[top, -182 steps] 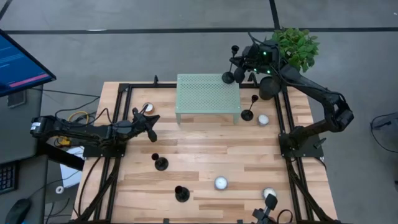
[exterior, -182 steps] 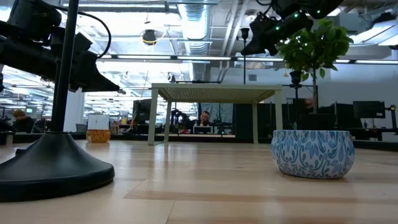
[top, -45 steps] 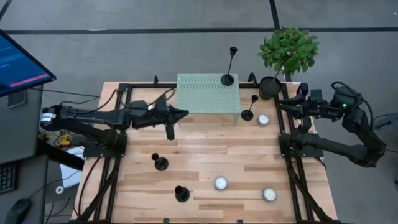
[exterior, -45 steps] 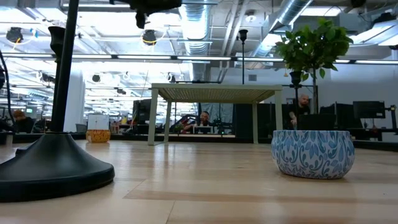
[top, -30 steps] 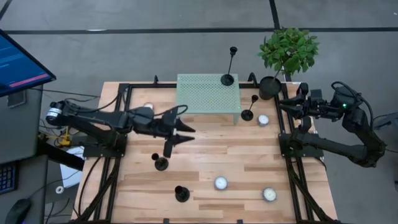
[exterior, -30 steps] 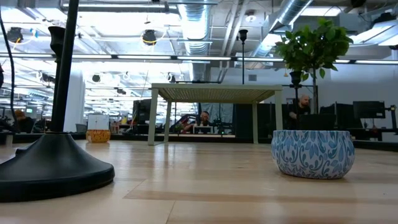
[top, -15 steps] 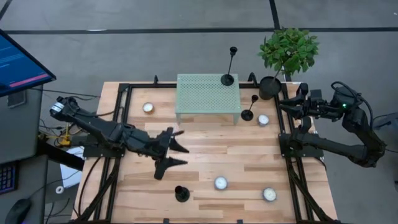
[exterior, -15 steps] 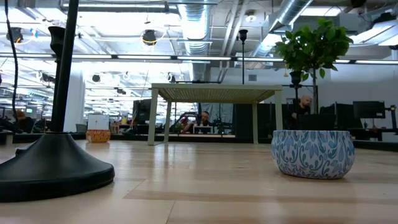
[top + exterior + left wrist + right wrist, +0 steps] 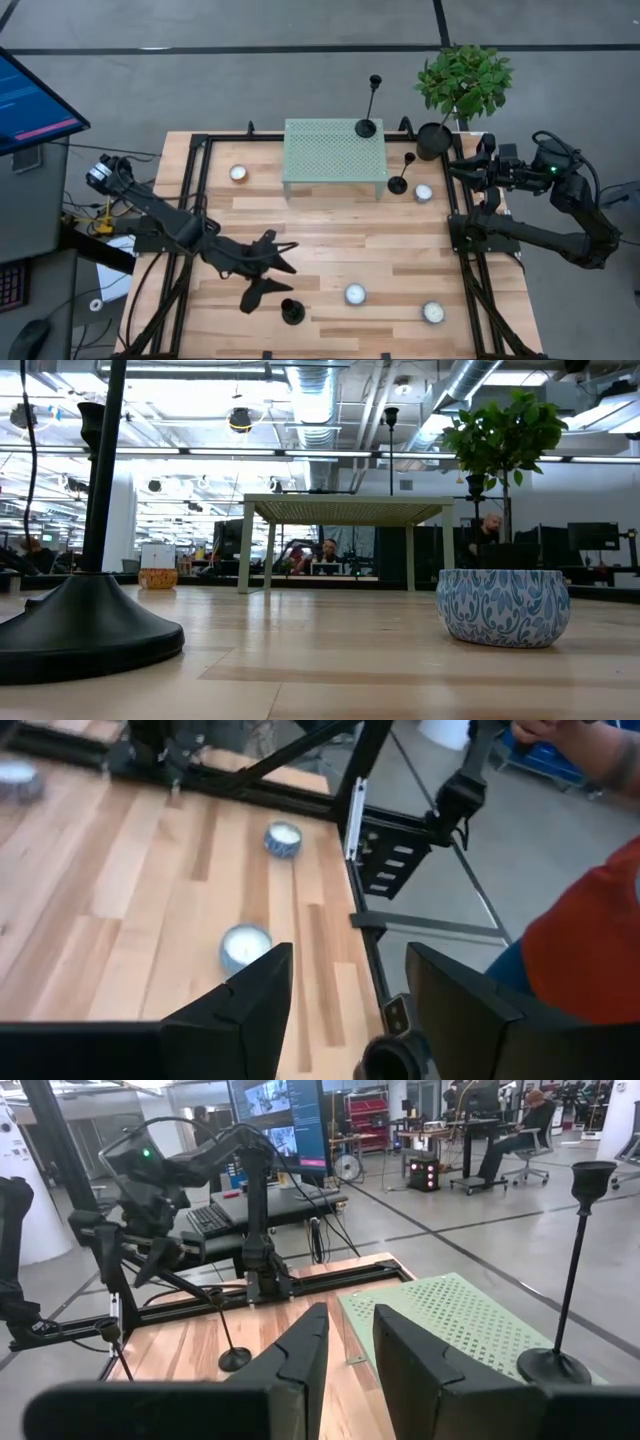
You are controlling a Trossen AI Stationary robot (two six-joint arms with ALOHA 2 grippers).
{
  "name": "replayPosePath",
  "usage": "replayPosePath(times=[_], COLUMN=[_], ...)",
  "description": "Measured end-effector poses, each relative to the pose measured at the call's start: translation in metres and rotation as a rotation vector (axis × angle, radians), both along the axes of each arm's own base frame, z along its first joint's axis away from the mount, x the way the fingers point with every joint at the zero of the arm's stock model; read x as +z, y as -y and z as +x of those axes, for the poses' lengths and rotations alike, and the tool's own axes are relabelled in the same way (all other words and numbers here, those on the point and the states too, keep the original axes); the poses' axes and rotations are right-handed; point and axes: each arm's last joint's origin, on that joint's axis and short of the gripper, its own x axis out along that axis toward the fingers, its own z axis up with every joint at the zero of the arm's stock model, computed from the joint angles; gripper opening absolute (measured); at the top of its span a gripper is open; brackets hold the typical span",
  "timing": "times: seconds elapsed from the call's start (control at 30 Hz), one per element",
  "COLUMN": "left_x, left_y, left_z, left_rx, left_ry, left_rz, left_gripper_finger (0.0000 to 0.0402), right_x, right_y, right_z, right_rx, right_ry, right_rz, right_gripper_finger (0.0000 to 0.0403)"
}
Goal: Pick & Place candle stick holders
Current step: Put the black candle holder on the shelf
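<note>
A tall candle stick holder (image 9: 366,127) stands by its disc base on the green perforated stand (image 9: 330,150). A short one (image 9: 398,184) stands on the table beside it, and another (image 9: 291,311) near the front edge. My left gripper (image 9: 272,275) hovers open over the table's near-left part. A black cup top (image 9: 390,1060) shows low between its fingers, apart from them. Which holder it belongs to, I cannot tell. My right gripper (image 9: 350,1330) waits at the table's right edge, fingers a little apart, with nothing between them.
Several blue-patterned tealight cups stand about: (image 9: 238,173), (image 9: 423,192), (image 9: 355,294), (image 9: 433,312). A black pot with a green plant (image 9: 440,135) stands at the far right corner. A person in a red sleeve (image 9: 590,940) is beyond the near edge.
My left gripper has swung from in front of the green stand toward the table's near edge, rising and rolling. It stays open with nothing in it. The candle stick holders have not moved.
</note>
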Motion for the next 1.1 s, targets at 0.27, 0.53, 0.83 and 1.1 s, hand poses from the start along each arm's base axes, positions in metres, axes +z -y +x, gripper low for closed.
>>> replayPosePath(times=[0.27, 0.53, 0.83, 1.1], left_x=[-0.011, -0.016, -0.018, -0.030], left_y=[0.005, 0.005, 0.008, 0.016], left_z=[-0.004, -0.005, -0.007, 0.001], left_rx=[-0.089, -0.112, -0.148, -0.170], left_ry=[-0.136, -0.185, -0.199, -0.244], left_rz=[-0.047, -0.024, 0.007, 0.064], left_gripper_finger=[0.0221, 0.0258, 0.0266, 0.0266], right_x=[0.000, 0.000, 0.000, 0.000], right_y=[0.000, 0.000, 0.000, 0.000], right_z=[0.000, 0.000, 0.000, 0.000], right_rx=[0.000, 0.000, 0.000, 0.000], right_ry=[-0.001, -0.001, -0.001, -0.001], right_rz=[0.001, 0.000, 0.000, 0.000], right_gripper_finger=[0.0076, 0.0076, 0.0076, 0.0076])
